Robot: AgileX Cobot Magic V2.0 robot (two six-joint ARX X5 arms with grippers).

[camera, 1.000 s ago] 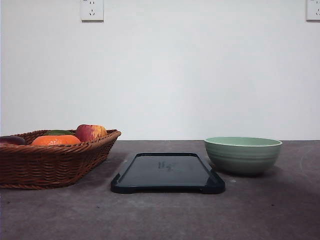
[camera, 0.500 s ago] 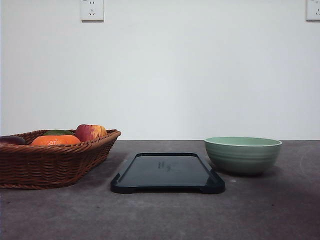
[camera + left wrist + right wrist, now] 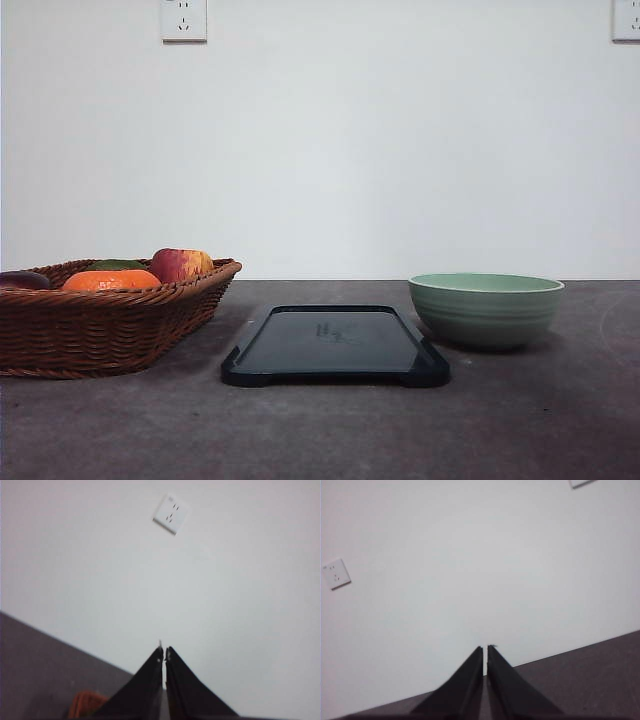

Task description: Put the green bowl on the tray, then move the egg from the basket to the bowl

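The green bowl (image 3: 486, 310) stands upright on the dark table, just right of the black tray (image 3: 335, 345) and apart from it. The tray is bare. At the left sits the wicker basket (image 3: 100, 325), holding fruit. A dark reddish-brown rounded shape (image 3: 22, 281) shows over its rim at the far left; I cannot tell whether it is the egg. My left gripper (image 3: 164, 654) is shut on nothing and points at the white wall, with a bit of the basket (image 3: 86, 703) beside its fingers. My right gripper (image 3: 485, 652) is likewise shut and points at the wall above the table.
In the basket lie an orange (image 3: 110, 280), a red-yellow apple (image 3: 181, 264) and something green (image 3: 115, 265). A white wall with sockets (image 3: 184, 19) rises behind the table. Bare dark tabletop (image 3: 330, 430) runs in front of the tray and bowl.
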